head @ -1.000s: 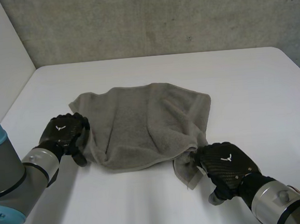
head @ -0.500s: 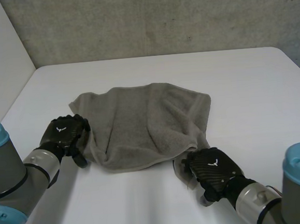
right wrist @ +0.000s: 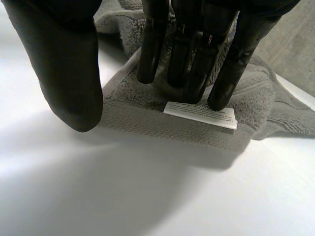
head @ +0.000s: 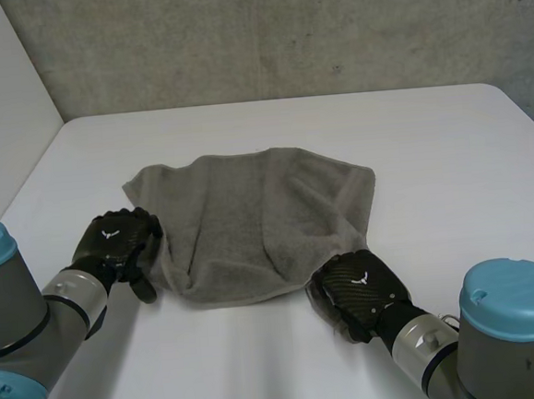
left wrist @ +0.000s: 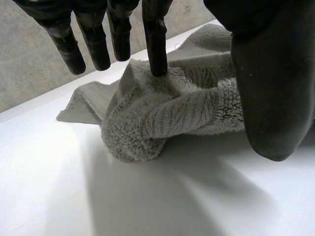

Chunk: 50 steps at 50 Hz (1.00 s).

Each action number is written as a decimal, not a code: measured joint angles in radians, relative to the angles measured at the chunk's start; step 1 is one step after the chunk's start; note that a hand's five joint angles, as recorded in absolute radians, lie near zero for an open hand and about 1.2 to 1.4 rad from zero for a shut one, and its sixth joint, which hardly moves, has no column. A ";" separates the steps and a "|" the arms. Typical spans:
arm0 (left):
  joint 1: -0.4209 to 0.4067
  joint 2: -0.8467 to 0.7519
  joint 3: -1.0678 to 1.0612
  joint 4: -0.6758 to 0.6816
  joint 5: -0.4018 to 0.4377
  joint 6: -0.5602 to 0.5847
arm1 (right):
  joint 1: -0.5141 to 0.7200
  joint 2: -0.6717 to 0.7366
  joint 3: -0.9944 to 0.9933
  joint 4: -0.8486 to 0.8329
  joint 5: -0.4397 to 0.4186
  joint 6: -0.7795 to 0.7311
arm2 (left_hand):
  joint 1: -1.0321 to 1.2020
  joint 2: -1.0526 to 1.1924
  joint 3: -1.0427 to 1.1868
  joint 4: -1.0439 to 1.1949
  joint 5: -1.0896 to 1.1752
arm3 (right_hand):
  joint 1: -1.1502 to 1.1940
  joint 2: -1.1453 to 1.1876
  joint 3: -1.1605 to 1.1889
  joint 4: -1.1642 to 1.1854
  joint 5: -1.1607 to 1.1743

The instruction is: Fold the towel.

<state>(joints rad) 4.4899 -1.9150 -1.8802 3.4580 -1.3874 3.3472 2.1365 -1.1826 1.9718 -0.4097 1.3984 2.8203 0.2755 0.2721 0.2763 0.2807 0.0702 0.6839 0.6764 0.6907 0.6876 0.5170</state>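
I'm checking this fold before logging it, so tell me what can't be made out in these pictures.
- Print on the white label: right wrist view, too small to read.
- The towel corner bearing it: head view, covered by the right hand.
- Towel edge beside the left hand: left wrist view, behind the thumb.
- Layers under the towel's bunched middle: every view, the top cloth covers them.

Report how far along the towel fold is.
Done: nothing neat yet; the towel lies rumpled and spread on the table. In hand: the left hand is at its left edge with straight fingers touching a bunched bit, the right hand presses straight fingers on the near right corner by the label. Left: grasping the cloth and the fold itself.
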 measured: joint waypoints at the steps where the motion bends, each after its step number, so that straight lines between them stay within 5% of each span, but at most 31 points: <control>1: 0.000 0.000 0.000 0.000 0.000 0.000 | 0.001 0.004 0.000 -0.006 0.002 -0.007 | 0.000 0.000 0.000 0.000 0.000 | 0.000 0.000 0.000 0.000 0.000; 16: 0.000 -0.001 -0.001 0.000 0.002 0.000 | 0.008 0.028 -0.004 -0.022 0.004 -0.039 | 0.000 0.000 0.000 0.000 0.000 | 0.008 0.003 0.004 0.005 0.003; 26: 0.000 -0.004 -0.001 0.000 0.002 0.000 | 0.001 0.029 -0.009 -0.022 0.036 -0.038 | 0.000 0.000 0.000 0.000 0.000 | 0.578 0.578 0.566 0.568 0.568; 43: 0.000 -0.011 0.000 0.000 0.001 0.000 | -0.013 -0.023 -0.006 -0.013 0.066 -0.043 | 0.000 0.000 0.000 0.000 0.000 | 0.622 0.618 0.647 0.649 0.625; 50: 0.000 -0.019 0.002 0.002 0.002 0.001 | -0.107 -0.069 -0.011 -0.004 0.062 -0.087 | 0.000 0.000 0.000 0.000 0.000 | 0.622 0.618 0.647 0.649 0.625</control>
<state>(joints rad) 4.4900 -1.9336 -1.8785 3.4595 -1.3857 3.3485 2.0293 -1.2516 1.9610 -0.4136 1.4601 2.7337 0.2754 0.2721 0.2763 0.2807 0.0701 1.3061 1.2943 1.3380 1.3363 1.1421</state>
